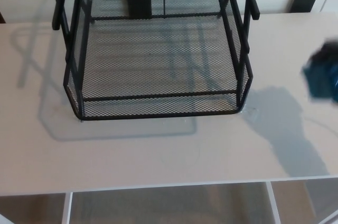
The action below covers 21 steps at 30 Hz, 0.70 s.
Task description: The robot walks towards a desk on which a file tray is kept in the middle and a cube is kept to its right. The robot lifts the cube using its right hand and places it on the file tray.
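Desk (158, 155) front edge sat nearest us: pale, smooth, so a cube could slide. Black mesh file tray (158, 76) stood mid-desk, empty. Right hand (323, 76) was a dark-teal blur at the right edge, apart from the tray; we couldn't tell if open or holding the cube. Left hand unseen. We judged cube light, rigid: grip opposite flat faces.
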{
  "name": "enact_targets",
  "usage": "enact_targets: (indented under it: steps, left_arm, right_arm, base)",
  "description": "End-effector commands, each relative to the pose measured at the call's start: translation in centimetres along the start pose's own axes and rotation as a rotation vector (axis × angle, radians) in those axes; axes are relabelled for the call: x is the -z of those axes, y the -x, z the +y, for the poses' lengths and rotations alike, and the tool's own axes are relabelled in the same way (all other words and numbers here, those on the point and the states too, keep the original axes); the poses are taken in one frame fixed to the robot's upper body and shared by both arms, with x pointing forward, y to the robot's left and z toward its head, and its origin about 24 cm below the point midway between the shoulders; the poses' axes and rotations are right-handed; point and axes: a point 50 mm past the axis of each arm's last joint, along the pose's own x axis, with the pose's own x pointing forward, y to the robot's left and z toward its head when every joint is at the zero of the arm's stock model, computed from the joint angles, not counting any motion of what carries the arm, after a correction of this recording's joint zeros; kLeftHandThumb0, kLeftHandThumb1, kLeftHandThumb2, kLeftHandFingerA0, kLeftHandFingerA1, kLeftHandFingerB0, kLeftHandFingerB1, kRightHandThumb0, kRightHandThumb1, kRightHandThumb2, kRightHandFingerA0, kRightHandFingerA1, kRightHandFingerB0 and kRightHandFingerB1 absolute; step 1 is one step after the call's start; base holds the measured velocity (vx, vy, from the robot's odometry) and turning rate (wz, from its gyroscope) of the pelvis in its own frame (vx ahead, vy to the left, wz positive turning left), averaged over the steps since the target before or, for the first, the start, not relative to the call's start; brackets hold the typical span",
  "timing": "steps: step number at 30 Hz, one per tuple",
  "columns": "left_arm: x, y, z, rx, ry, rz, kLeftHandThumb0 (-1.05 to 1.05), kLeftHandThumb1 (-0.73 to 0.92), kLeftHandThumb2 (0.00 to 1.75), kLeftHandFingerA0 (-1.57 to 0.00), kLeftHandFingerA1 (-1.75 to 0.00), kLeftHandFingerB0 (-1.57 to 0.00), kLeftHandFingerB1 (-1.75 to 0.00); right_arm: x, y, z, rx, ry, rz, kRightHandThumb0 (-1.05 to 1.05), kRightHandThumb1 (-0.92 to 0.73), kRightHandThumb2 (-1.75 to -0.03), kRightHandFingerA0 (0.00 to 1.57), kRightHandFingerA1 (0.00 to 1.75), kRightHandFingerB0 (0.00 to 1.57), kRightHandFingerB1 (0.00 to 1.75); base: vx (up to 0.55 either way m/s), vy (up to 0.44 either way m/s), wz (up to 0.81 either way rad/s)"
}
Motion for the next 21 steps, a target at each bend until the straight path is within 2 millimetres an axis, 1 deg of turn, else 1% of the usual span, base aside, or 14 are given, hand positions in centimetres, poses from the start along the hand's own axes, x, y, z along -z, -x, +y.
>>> enact_targets:
  steps: [1, 2, 3, 4, 5, 8, 9, 10, 11, 14, 17, 18, 19, 21]
  left_arm:
    - [-0.8, 0.0, 1.0, -0.03, -0.034, -0.034, -0.66, 0.88, 0.66, -0.42, -0.48, -0.24, -0.37]
    - [-0.9, 0.0, 0.9, -0.023, -0.025, -0.036, -0.69, 0.7, 1.01, -0.34, -0.57, -0.16, -0.47]
    - [-0.9, 0.0, 0.8, -0.018, -0.027, -0.037, -0.67, 0.88, 0.66, -0.39, -0.48, -0.22, -0.37]
    - [-1.0, 0.0, 0.8, -0.013, -0.032, -0.045, -0.69, 0.71, 0.99, -0.32, -0.56, -0.19, -0.48]
    - [-1.0, 0.0, 0.8, -0.012, -0.035, -0.052, -0.68, 0.71, 0.98, -0.32, -0.55, -0.2, -0.47]
    - [-1.1, -0.1, 0.7, -0.014, -0.037, -0.049, -0.68, 0.71, 0.98, -0.32, -0.55, -0.2, -0.47]
    - [-1.2, 0.0, 0.7, -0.012, -0.034, -0.045, -0.69, 0.71, 0.99, -0.33, -0.57, -0.2, -0.48]
    - [-1.2, 0.0, 0.7, -0.008, -0.027, -0.05, -0.69, 0.71, 0.99, -0.32, -0.56, -0.19, -0.47]
    - [-1.2, 0.0, 0.6, -0.006, -0.028, -0.051, -0.69, 0.71, 0.99, -0.32, -0.56, -0.19, -0.48]
    - [-1.0, -0.1, 0.4, -0.007, -0.047, -0.043, -0.7, 0.71, 1.0, -0.31, -0.56, -0.2, -0.48]
    - [-1.0, -0.1, 0.3, 0.001, -0.025, -0.038, -0.7, 0.71, 1.03, -0.32, -0.59, -0.16, -0.49]
    - [-1.2, -0.1, 0.2, 0.001, -0.036, -0.043, -0.7, 0.71, 1.03, -0.34, -0.59, -0.17, -0.49]
    - [-1.2, -0.1, 0.2, 0.0, -0.04, -0.043, -0.7, 0.71, 1.03, -0.34, -0.59, -0.17, -0.49]
    - [-1.5, -0.1, 0.0, 0.007, -0.041, -0.059, -0.69, 0.71, 1.02, -0.34, -0.59, -0.17, -0.49]
  right_arm:
    - [-0.7, -2.9, -9.1, 0.281, -0.02, -0.062, -0.17, -0.65, -1.0, 0.92, 1.42, 0.89, 1.04]
    - [-1.5, -3.9, -11.6, 0.343, -0.038, -0.056, -0.17, -0.62, -1.02, 0.93, 1.42, 0.9, 1.03]
    - [-1.8, -4.3, -12.5, 0.366, -0.056, -0.059, -0.19, -0.6, -1.07, 0.94, 1.45, 0.89, 1.08]
    - [-2.4, -5.1, -13.8, 0.405, -0.096, -0.076, -0.19, -0.59, -1.06, 0.96, 1.45, 0.9, 1.07]
    - [-3.3, -6.0, -15.1, 0.451, -0.126, -0.104, -0.21, -0.59, -1.01, 0.93, 1.51, 0.9, 0.97]
    - [-3.6, -6.2, -15.6, 0.468, -0.126, -0.12, -0.21, -0.59, -1.01, 0.93, 1.51, 0.9, 0.97]
    - [-4.8, -7.3, -16.2, 0.487, -0.145, -0.15, -0.22, -0.61, -0.91, 0.93, 1.42, 0.9, 0.9]
    - [-5.5, -7.9, -16.5, 0.465, -0.181, -0.167, -0.22, -0.62, -0.95, 0.92, 1.44, 0.9, 0.92]
    - [-6.5, -8.5, -16.8, 0.444, -0.174, -0.164, -0.22, -0.66, -0.9, 0.87, 1.55, 0.9, 0.89]
    - [-10.9, -10.7, -17.3, 0.317, -0.161, -0.264, -0.21, -0.65, -0.82, 0.92, 1.49, 0.95, 0.76]
    - [-13.1, -11.7, -16.8, 0.208, -0.162, -0.285, -0.25, -0.71, -0.76, 0.85, 1.55, 0.89, 0.71]
    - [-13.9, -11.9, -16.5, 0.149, -0.197, -0.303, -0.22, -0.71, -0.7, 0.86, 1.29, 0.86, 0.68]
    - [-14.1, -12.0, -16.4, 0.131, -0.209, -0.309, -0.22, -0.71, -0.7, 0.86, 1.29, 0.86, 0.68]
    - [-15.9, -12.7, -14.6, 0.005, -0.211, -0.35, -0.22, -0.66, -0.74, 0.89, 0.86, 0.9, 0.66]
  base:
    - [0.0, 0.0, 0.0]
    - [0.0, 0.0, 0.0]
    - [0.0, 0.0, 0.0]
    - [0.0, 0.0, 0.0]
    - [0.0, 0.0, 0.0]
    - [0.0, 0.0, 0.0]
    - [0.0, 0.0, 0.0]
    - [0.0, 0.0, 0.0]
    - [0.0, 0.0, 0.0]
    - [0.0, 0.0, 0.0]
    - [0.0, 0.0, 0.0]
    - [0.0, 0.0, 0.0]
    - [0.0, 0.0, 0.0]
    - [0.0, 0.0, 0.0]
